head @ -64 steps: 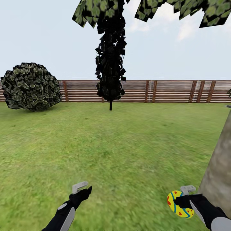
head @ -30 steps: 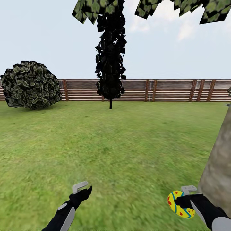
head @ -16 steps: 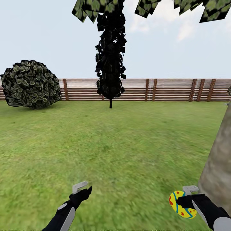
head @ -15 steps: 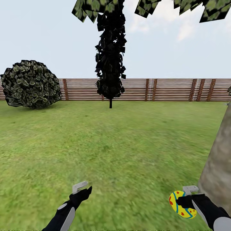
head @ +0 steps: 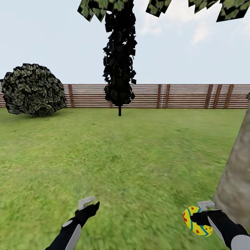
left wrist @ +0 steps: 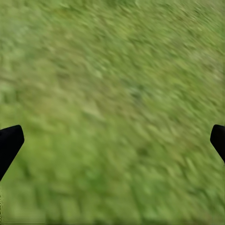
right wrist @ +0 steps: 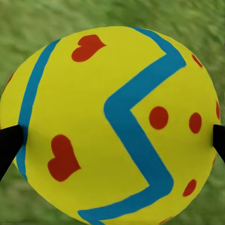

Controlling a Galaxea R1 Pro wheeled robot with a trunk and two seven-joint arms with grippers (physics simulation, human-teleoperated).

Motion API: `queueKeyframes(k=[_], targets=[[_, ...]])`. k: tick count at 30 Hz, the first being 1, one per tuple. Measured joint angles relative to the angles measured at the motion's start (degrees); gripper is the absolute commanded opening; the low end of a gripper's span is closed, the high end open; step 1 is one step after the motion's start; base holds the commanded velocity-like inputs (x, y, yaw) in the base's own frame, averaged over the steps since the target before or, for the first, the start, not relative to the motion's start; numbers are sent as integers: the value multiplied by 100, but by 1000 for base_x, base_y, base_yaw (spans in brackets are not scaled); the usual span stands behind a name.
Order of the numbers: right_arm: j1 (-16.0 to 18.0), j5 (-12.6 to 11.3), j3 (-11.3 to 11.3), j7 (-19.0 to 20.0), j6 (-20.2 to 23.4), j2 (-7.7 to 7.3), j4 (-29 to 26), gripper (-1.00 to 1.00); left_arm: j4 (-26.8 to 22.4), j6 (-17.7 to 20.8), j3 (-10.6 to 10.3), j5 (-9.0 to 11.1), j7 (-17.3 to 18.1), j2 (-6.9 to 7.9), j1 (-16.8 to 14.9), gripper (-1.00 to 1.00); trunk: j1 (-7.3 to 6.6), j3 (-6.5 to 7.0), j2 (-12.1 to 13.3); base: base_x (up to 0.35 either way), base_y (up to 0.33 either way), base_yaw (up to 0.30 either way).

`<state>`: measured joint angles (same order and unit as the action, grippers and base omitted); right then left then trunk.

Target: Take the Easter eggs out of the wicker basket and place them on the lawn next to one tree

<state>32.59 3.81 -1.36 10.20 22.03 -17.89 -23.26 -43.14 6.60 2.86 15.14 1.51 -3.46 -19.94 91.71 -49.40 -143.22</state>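
Note:
In the head view my right gripper (head: 202, 212) is shut on one yellow Easter egg (head: 196, 225) with red marks and a blue zigzag, held low over the lawn (head: 132, 156). It is just left of the grey-brown trunk of the tree (head: 238, 177). Seen from the right wrist, the egg (right wrist: 115, 124) sits between both black fingertips (right wrist: 8, 143). My left gripper (head: 89, 205) hangs open over bare grass, and the left wrist view has its fingertips (left wrist: 9, 143) wide apart. The wicker basket and the other eggs are out of view.
A dark narrow cypress-like tree (head: 119, 55) stands ahead by the slatted wooden fence (head: 173, 96). A round bush (head: 33, 89) sits at the far left. Leafy crown pieces (head: 222, 8) hang overhead. Open grass stretches between me and the fence.
The whole picture has crept upward a little, so the camera moved. My right gripper with the egg has edged slightly toward the trunk. The left arm stays put.

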Motion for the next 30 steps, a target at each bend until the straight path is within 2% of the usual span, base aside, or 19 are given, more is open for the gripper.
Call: queueKeyframes(k=[30], targets=[[0,1,0,-9,-12,9,0,-100,0,0,0,0,0,0,0,100,77,-665,-41,0,0,0]])
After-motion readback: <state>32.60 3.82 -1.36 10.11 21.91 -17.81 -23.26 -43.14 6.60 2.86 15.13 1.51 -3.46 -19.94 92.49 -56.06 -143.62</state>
